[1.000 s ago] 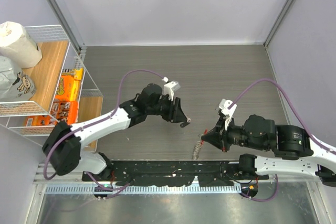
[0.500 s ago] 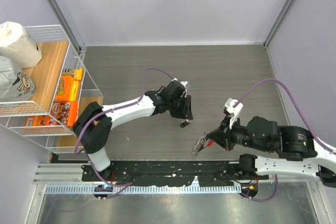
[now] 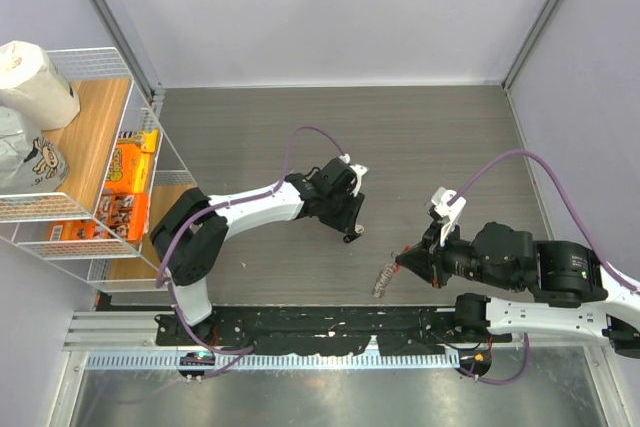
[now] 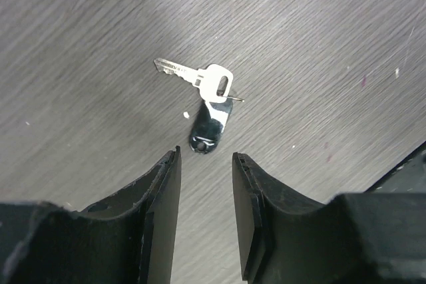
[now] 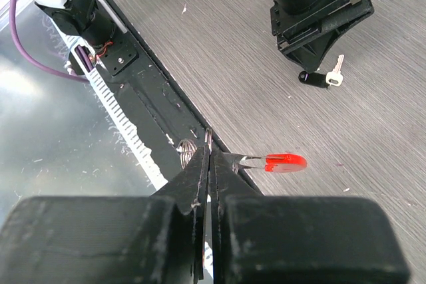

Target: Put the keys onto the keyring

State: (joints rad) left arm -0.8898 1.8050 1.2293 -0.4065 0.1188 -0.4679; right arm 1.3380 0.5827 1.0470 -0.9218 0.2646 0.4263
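Grey wood-grain table carries the work. The left arm has come down over the last second, elbow swinging right. The left gripper now hangs directly above the keys, fingers part-way apart and empty. The right gripper has drawn back slightly toward its base, jaws pinched tight on the keyring, red strip jutting one side, coil the other, near the table's near edge. The keys lie flat, unmoved, just beyond the left fingertips. Assessment: pick-up aligned but not begun; threading wholly outstanding.
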